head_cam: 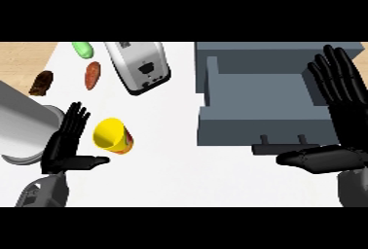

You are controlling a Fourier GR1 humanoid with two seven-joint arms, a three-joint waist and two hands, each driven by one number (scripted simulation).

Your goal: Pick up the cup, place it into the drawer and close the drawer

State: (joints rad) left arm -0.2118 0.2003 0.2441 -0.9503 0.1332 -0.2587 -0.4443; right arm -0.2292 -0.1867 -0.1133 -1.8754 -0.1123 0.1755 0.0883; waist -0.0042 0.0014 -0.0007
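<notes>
No readable text or labels

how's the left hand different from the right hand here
The left hand sits at the view's left beside the yellow cup, which stands upright; the right hand is over the open grey drawer, at its right wall. The left hand shows smaller in view, the right larger. Both are black, open, fingers straight, holding nothing.

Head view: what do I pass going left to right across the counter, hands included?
Grey pot → left hand → yellow cup → toaster → open drawer → right hand.
</notes>
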